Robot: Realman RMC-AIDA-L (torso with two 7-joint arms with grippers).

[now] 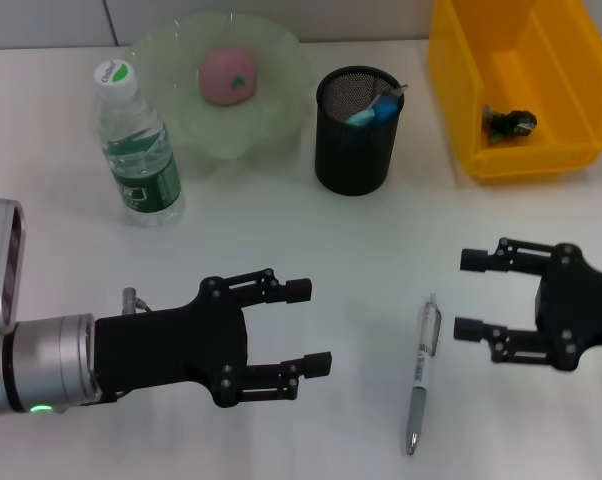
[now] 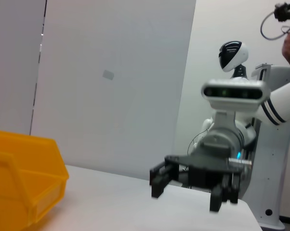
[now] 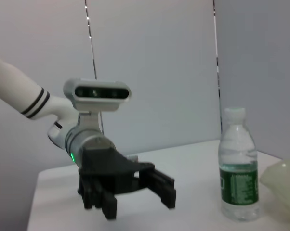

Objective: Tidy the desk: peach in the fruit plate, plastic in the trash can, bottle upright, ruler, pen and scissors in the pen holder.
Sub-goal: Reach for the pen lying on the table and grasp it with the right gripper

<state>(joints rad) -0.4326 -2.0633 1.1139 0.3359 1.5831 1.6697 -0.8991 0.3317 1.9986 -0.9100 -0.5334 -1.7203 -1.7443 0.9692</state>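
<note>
A silver pen (image 1: 424,370) lies on the white table between my two grippers. My left gripper (image 1: 309,327) hovers open to its left, and my right gripper (image 1: 468,294) stands open just right of the pen's top end. Neither holds anything. The water bottle (image 1: 136,150) stands upright at the back left. A pink peach (image 1: 228,75) rests in the pale green fruit plate (image 1: 281,120). Blue scissor handles (image 1: 373,108) stick up from the black mesh pen holder (image 1: 356,150). Dark crumpled plastic (image 1: 508,122) lies in the yellow bin (image 1: 456,90). The ruler is out of view.
The right wrist view shows my left gripper (image 3: 138,202) with the bottle (image 3: 238,185) and the plate's rim (image 3: 282,185) beyond it. The left wrist view shows my right gripper (image 2: 186,192) and the yellow bin (image 2: 19,187). Bare table lies around the pen.
</note>
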